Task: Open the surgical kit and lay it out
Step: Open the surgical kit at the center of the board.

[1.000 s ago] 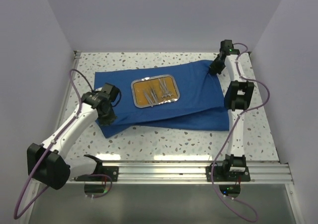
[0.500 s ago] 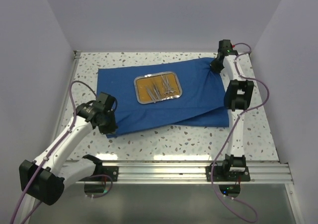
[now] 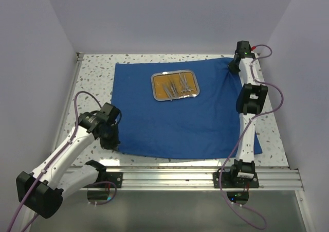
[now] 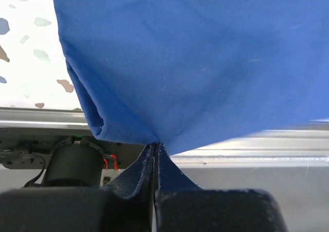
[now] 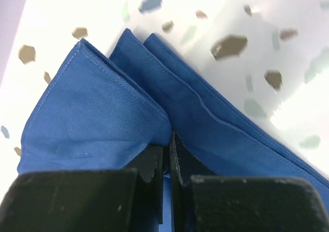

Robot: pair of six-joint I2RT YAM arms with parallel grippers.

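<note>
The royal-blue cloth wrap (image 3: 180, 116) lies spread nearly flat over the table. The small steel tray (image 3: 175, 85) with an orange-brown floor sits on its far half and holds several thin silver instruments (image 3: 176, 86). My left gripper (image 3: 109, 141) is shut on the cloth's near-left corner, seen bunched at the jaws in the left wrist view (image 4: 155, 145). My right gripper (image 3: 235, 67) is shut on the far-right corner, where folded cloth layers (image 5: 128, 108) meet the closed jaws (image 5: 167, 139).
The speckled white table (image 3: 92, 72) shows at the left, back and right of the cloth. A metal rail (image 3: 175, 178) runs along the near edge and carries both arm bases. Walls close in the left, back and right sides.
The left gripper pulled its corner toward the near side and the right gripper moved to the far right. The cloth spread out from a partly folded state, and the tray slid right with it.
</note>
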